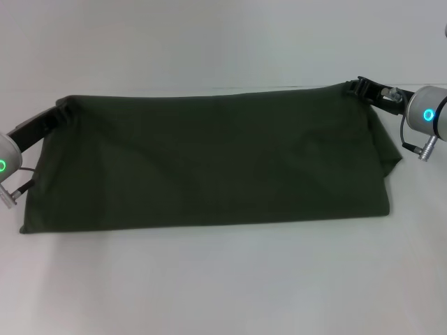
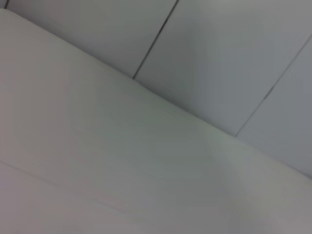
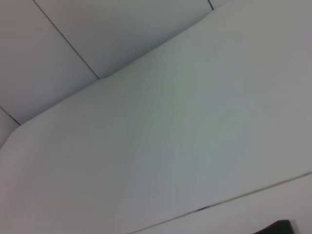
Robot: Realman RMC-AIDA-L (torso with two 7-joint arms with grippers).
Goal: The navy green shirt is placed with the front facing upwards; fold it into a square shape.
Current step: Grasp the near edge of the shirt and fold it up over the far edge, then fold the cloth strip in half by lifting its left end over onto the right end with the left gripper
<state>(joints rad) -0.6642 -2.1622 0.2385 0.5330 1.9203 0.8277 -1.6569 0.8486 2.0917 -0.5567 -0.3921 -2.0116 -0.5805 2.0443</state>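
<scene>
The navy green shirt lies across the white table as a wide dark olive band with plain cloth facing up and no print showing. Its far edge runs taut and straight between my two grippers. My left gripper is shut on the far left corner. My right gripper is shut on the far right corner. The right end of the shirt bunches and hangs in a fold below the right gripper. A dark sliver of the shirt shows at the edge of the right wrist view.
White table surface lies beyond the shirt and in front of it. The left wrist view shows only the table and a panelled grey wall. The right wrist view shows the same table and wall.
</scene>
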